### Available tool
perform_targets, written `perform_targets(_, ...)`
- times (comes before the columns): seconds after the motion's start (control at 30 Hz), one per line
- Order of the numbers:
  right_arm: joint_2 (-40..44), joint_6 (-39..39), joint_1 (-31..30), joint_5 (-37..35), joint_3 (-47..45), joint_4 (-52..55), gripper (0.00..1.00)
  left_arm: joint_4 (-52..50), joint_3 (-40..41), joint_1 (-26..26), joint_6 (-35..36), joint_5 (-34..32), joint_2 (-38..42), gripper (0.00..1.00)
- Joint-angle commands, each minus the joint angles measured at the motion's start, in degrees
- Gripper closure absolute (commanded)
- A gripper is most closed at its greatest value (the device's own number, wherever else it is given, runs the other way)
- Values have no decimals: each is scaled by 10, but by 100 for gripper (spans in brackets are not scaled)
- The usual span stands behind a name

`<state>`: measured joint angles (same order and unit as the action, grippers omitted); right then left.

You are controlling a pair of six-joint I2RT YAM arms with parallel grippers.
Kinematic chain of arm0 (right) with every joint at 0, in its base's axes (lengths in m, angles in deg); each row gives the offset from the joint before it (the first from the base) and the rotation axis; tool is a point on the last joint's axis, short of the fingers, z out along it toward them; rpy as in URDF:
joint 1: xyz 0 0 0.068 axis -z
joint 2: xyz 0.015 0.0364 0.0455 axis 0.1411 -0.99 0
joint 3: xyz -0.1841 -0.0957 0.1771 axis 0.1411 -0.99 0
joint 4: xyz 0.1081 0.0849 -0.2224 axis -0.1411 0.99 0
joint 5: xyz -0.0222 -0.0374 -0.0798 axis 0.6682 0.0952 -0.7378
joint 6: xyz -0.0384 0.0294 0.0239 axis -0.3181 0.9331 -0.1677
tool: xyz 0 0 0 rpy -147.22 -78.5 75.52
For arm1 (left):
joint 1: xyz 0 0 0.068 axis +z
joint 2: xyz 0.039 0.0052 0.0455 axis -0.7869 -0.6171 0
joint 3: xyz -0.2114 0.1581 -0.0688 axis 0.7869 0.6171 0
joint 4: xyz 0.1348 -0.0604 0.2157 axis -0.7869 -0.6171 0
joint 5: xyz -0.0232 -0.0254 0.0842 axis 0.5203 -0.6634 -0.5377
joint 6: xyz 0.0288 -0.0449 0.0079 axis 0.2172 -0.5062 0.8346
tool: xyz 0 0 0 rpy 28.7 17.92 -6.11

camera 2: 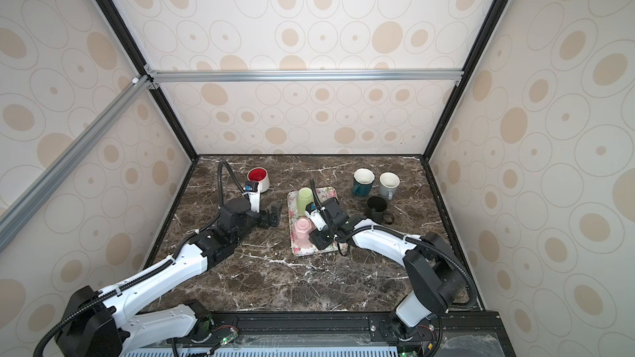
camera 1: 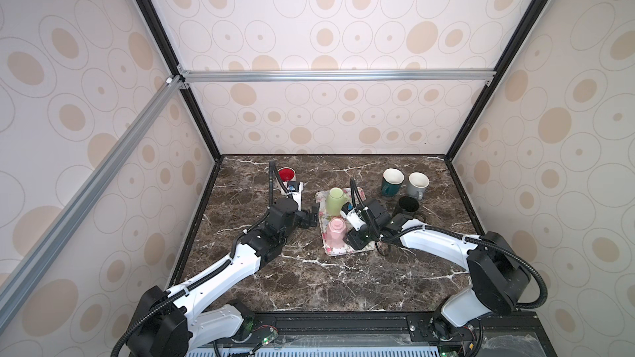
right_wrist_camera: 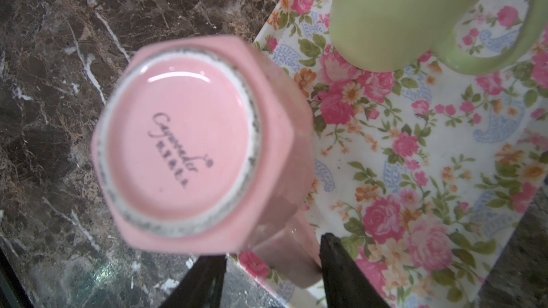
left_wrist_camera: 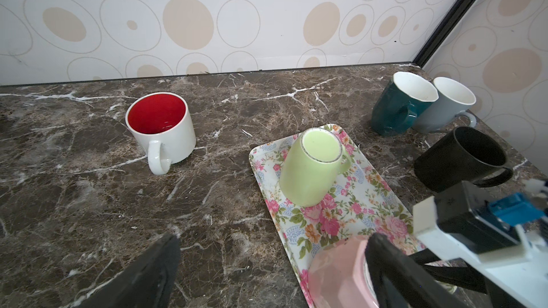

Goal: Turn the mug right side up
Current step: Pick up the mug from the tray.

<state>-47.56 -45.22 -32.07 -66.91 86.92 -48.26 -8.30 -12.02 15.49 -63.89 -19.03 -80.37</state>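
Right gripper (right_wrist_camera: pixel 272 259): you had its jaws parted astride the handle of the pink mug (right_wrist_camera: pixel 178 140). One finger (right_wrist_camera: pixel 341 274) touched the handle and the other stood off it with a gap showing, so nothing was clamped. The wrist was bent down over the near right part of the floral tray (right_wrist_camera: pixel 430 158), and the forearm leaned in from the near right with the elbow raised.

Left gripper (left_wrist_camera: pixel 274 238): its jaws were spread wide and held nothing. It hovered over the marble table (camera 1: pixel 309 286) just left of the tray, on an arm stretched in from the near left.

The pink mug stood upside down on the near end of the tray, base up. The green mug (left_wrist_camera: pixel 311 167) stood inverted on the far end.

Writing: the pink base carried a cursive mark beginning with "C". I could not read the rest with confidence, nor the small characters beneath it.

Obscured: the pink mug's mouth was out of sight against the tray. The green mug was blurred and cut off in the right wrist view.
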Motion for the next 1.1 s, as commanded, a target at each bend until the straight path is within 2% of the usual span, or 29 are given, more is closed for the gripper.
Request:
perform_targets(0.0,-2,32,-4,-5,-10,-41,52,-4,-6,-5,-3,-11,2,2)
perform_targets(0.2,3,68,-5,-33,-26,-49,59,1,-13,-5,-1,-6,-16,2)
perform_targets(0.37,-15,55,-20,-92,14,34,64,7,-12,-4,1,-4,-26,2)
perform_targets(0.8,-35,-33,-21,-42,82,139,65,14,-3,-4,-1,-4,-32,2)
perform_targets(1.07,-61,-45,-20,-48,104,155,72,9,-1,-4,4,-14,-25,2)
